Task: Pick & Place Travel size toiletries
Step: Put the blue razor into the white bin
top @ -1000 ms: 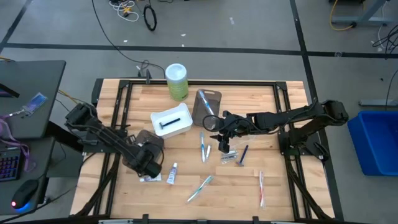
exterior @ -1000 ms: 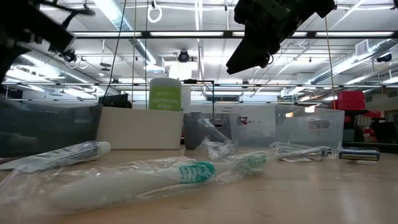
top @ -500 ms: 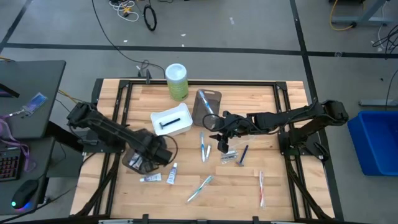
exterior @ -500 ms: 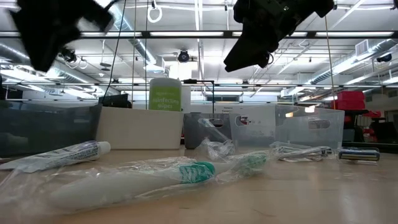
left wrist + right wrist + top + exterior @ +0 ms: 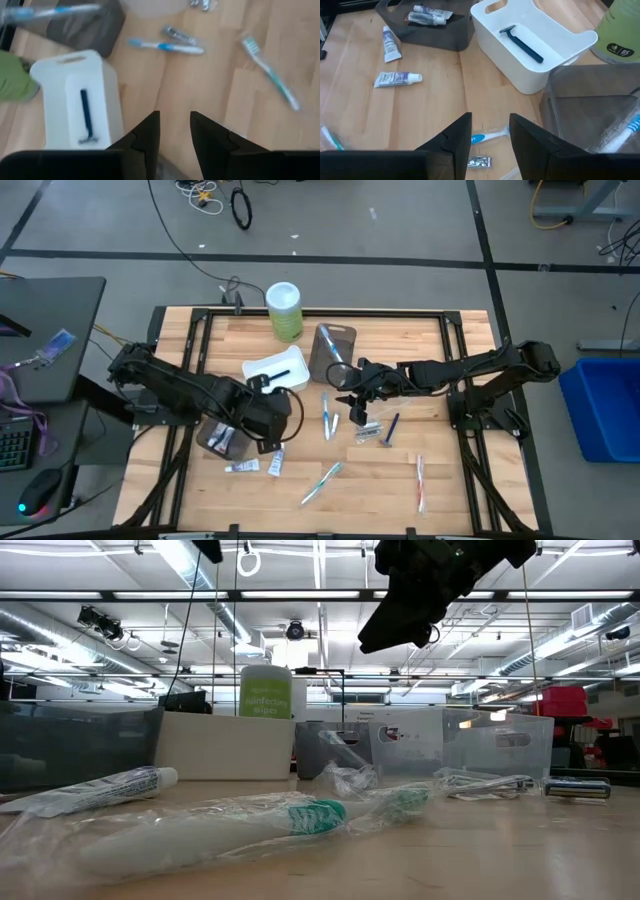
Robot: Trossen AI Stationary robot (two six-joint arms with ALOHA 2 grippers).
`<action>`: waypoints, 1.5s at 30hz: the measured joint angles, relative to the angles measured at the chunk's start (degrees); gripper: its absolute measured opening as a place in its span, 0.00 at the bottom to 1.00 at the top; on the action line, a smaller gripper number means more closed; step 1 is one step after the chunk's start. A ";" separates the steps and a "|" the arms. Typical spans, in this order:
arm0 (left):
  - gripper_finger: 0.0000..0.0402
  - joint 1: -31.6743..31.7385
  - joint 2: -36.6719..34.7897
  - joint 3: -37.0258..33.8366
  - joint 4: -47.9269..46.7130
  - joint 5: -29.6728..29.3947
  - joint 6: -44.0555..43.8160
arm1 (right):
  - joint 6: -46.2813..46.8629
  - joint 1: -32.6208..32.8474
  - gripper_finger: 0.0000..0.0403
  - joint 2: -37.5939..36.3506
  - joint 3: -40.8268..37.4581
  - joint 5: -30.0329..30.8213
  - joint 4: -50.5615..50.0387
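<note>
The white tray [image 5: 535, 45] holds one dark razor [image 5: 521, 43]; the brown tray [image 5: 427, 27] beside it holds a few mini tubes [image 5: 427, 16]; the clear tray [image 5: 590, 107] contains a toothbrush [image 5: 625, 131]. Two more mini tubes [image 5: 395, 78] lie on the wooden table [image 5: 460, 490] just outside the brown tray, with toothbrushes [image 5: 322, 482] and razors [image 5: 392, 427] scattered mid-table. A green canister [image 5: 284, 310] stands at the far edge. The left gripper [image 5: 174, 132] hovers empty, fingers parted, near the white tray; the right gripper [image 5: 490, 132] hangs open and empty above the table's middle. Grey floor and cables surround the table.
</note>
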 joint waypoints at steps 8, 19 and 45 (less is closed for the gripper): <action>0.29 1.19 4.89 -0.67 6.26 0.42 5.27 | -0.42 0.00 0.35 0.00 0.04 -2.60 -4.07; 0.40 5.58 15.38 -1.22 7.34 4.53 17.14 | -0.80 2.67 0.34 0.02 -2.56 -11.61 -8.34; 0.32 25.02 -28.60 -31.64 31.08 4.58 33.12 | -9.14 15.39 0.35 -1.07 -8.31 -4.50 -32.33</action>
